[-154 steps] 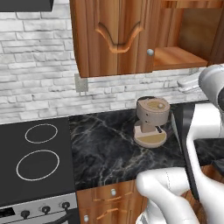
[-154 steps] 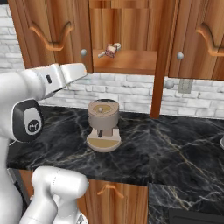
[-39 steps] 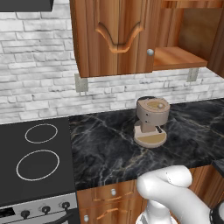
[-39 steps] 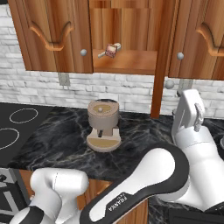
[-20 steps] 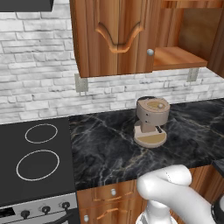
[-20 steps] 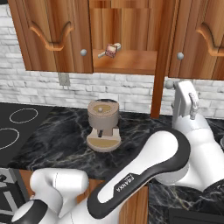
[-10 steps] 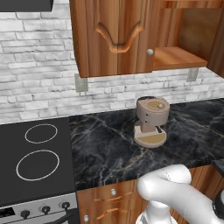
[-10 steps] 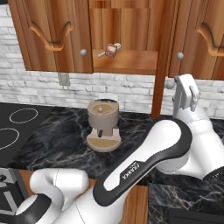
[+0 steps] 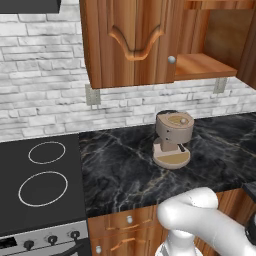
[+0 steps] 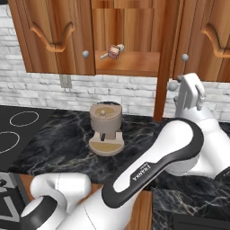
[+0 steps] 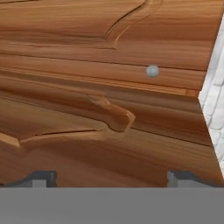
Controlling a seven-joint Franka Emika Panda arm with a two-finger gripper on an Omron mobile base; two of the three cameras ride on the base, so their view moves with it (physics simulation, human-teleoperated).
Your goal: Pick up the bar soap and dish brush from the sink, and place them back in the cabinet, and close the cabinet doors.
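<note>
Left base view: the cabinet (image 9: pixel 200 65) is standing open on its right half, with the inner shelf showing bare wood from this side. One of the cabinet doors (image 9: pixel 132 42) is sitting shut to the left, its pale knob at the edge. A brown coffee machine (image 9: pixel 172 140) is resting on the dark marbled table (image 9: pixel 120 165). A black stovetop (image 9: pixel 40 175) is lying at left.

Right base view: the bar soap (image 10: pixel 114 52) and the dish brush (image 10: pixel 112 52) are lying together on the cabinet shelf, touching or overlapping; I cannot separate them cleanly. The arm is reaching up on the right, with the end effector (image 10: pixel 188 96) sitting just beside the open right door, which is showing edge-on as a dark upright strip (image 10: pixel 165 58), near its knob. The word "FRANKA" is reading along the black band of the arm link; no other writing is legible.

Hand view: the end effector (image 11: pixel 111 177) is spread wide, both tips apart with nothing between them, facing a reddish wood panel (image 11: pixel 100 87) with an arched raised moulding and a small pale knob (image 11: pixel 152 71).

Judgement: both items are looking placed, so the step in hand is door closing. The next move is calling for contact on the open door's outer face and a sweep toward the frame.
</note>
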